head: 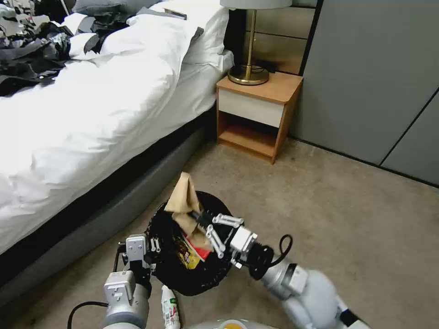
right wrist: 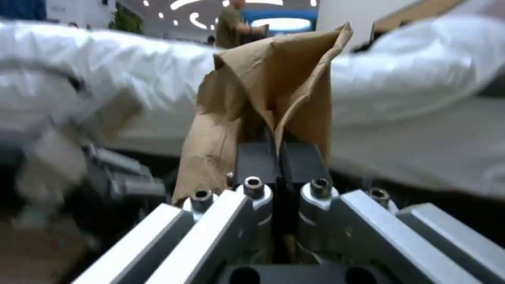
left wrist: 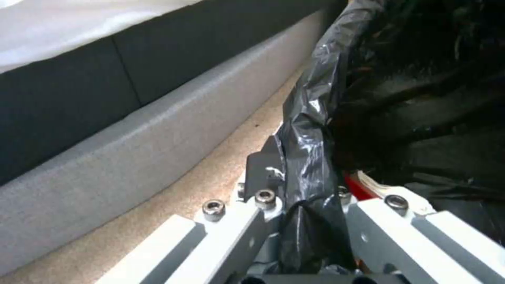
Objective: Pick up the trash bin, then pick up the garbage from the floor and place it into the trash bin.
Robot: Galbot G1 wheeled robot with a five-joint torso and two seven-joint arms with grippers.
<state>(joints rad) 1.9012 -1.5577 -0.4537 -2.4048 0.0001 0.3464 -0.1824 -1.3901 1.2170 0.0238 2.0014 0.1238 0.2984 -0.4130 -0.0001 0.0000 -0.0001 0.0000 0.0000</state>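
white bottle (head: 170,310): bottom cut off | trash bin (head: 192,278): white wall hidden

Both arms are showing pale grey, rounded shells with black joints, each trailing a looping black cable. The left gripper (head: 151,249) and right gripper (head: 200,218) are wearing silver-white linkage bars (pinned with dark hex-socket screws) and dark grey finger pads (right wrist: 255,159).

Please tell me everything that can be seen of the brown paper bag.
The brown paper bag is crumpled kraft paper, creased and partly folded, standing upright with its pointed top above the trash bin. Its lower part hangs in the air over the bin's black liner, above yellow and red wrappers. The right gripper is shut on it, its dark fingers pinching a fold, as the right wrist view shows.
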